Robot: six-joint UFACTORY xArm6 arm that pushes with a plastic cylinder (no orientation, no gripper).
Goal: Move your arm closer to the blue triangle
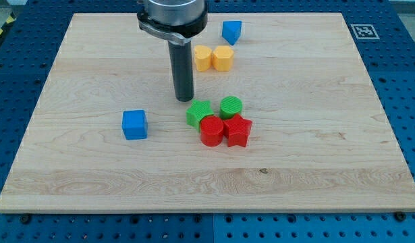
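The blue triangle (231, 31) sits near the view's top, right of centre. My tip (185, 99) is on the board below and left of it, well apart. The tip stands just above the green star (200, 114) and below-left of two yellow blocks (214, 59). The dark rod rises from the tip to the arm's grey body at the view's top.
A green cylinder (231, 106), a red cylinder (211, 130) and a red star (237, 130) cluster with the green star. A blue cube (134, 125) lies at the left. The wooden board (328, 135) rests on a blue perforated table.
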